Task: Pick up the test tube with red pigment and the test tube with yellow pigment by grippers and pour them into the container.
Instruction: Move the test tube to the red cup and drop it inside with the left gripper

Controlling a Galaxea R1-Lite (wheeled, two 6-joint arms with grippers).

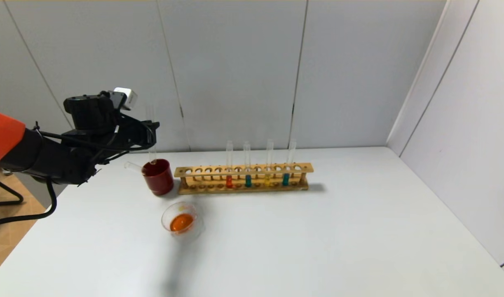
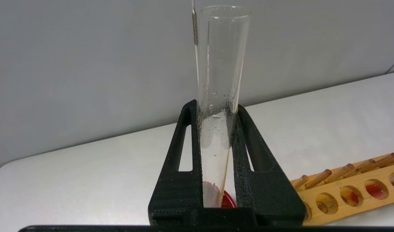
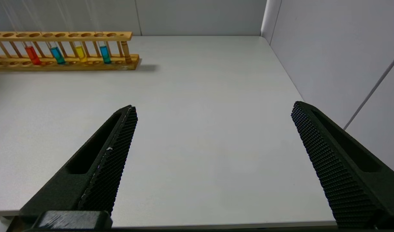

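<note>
Bright even overhead light, soft shadows, mild blur, no glare

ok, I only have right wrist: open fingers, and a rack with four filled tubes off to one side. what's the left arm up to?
Observer: The left gripper is shut on an empty glass tube, held upright.
Operator: Over what?
Observer: A dark red cup beside the rack's left end; the tube's lower end is at the cup's mouth. A second empty tube already leans out of that cup.
Operator: Anything poured yet?
Observer: Yes. A glass dish in front of the cup holds orange liquid.
</note>
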